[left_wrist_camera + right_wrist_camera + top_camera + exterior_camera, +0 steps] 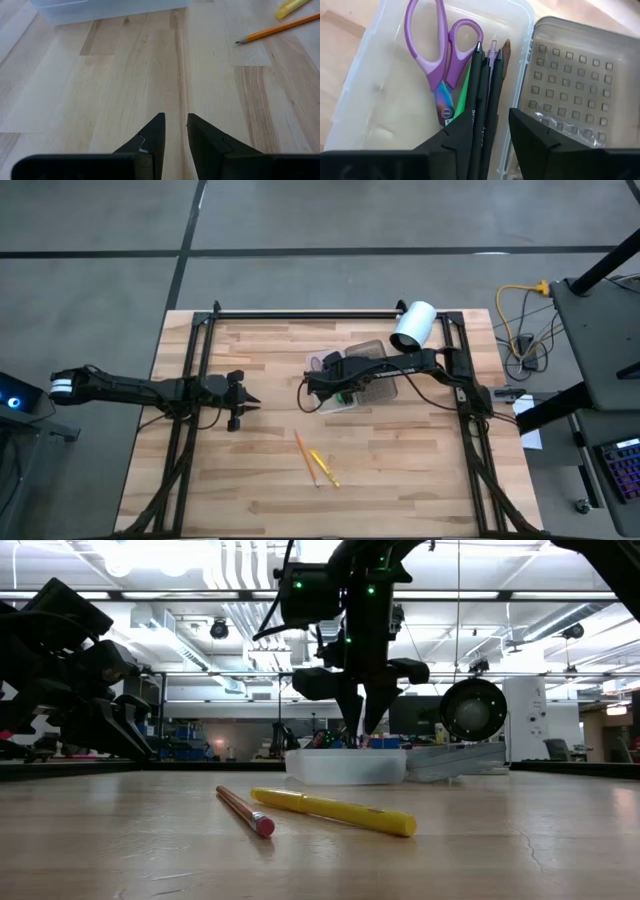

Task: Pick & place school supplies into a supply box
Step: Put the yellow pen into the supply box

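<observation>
The supply box lies open at the table's middle, its whitish tray [365, 90] beside its grey ribbed lid [570, 85]. In the tray lie purple-handled scissors [437, 60], dark pens [481, 75] and a green one [462, 95]. My right gripper [492, 117] hangs open just above the tray [345, 765], pointing steeply down; the dark pens run below the gap between its fingers. An orange pencil [305, 458] and a yellow pen [325, 468] lie flat on the wood nearer the front edge. My left gripper [175, 125] waits open at the table's left, holding nothing.
A white cylinder [413, 325] lies at the far right by the frame rail. Black frame rails [190, 380] run along the table's left, right and far sides. Bare wood lies between my left gripper [250, 402] and the box [365, 355].
</observation>
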